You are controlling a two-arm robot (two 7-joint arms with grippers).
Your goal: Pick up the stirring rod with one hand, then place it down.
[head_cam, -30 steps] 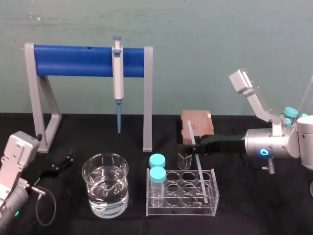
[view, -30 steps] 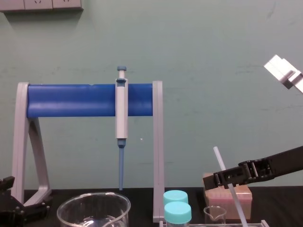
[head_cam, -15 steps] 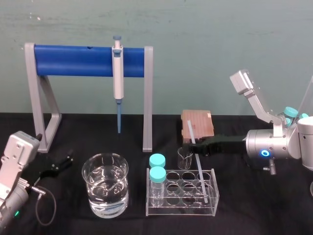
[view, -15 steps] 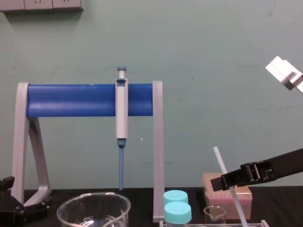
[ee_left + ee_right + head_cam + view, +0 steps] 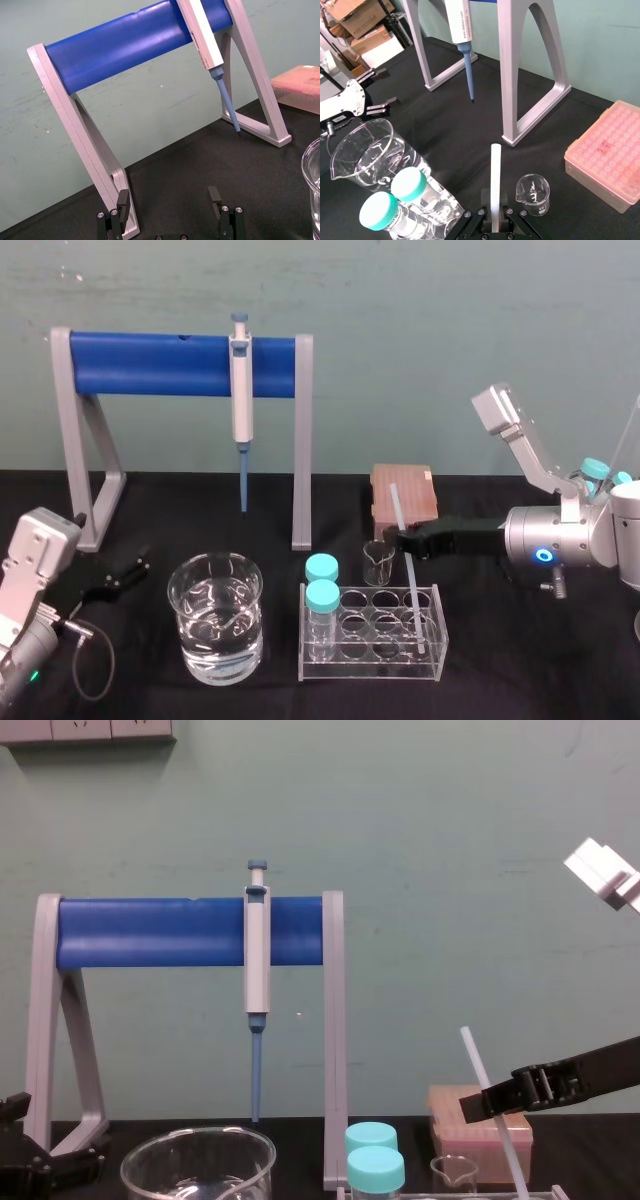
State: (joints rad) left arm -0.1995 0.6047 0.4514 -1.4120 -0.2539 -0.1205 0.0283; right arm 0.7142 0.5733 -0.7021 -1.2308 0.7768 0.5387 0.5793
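Two silver-white arms reach over a black-clothed surface [image 5: 520,660] before a teal wall [image 5: 400,340]. The right tool [image 5: 405,538] hangs just behind the clear tube rack [image 5: 375,665], clamped on the stirring rod [image 5: 411,585], which leans with its lower end down among the rack's right-hand holes. The left tool [image 5: 167,196] rests well left of the rack, fingers apart. Printing on the small beaker [image 5: 532,192] behind the rack is too small to read.

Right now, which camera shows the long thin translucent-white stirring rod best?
Head view: the long translucent-white stirring rod shows whole, held by the right pincer. Chest view crops its lower end; right wrist view foreshortens it.
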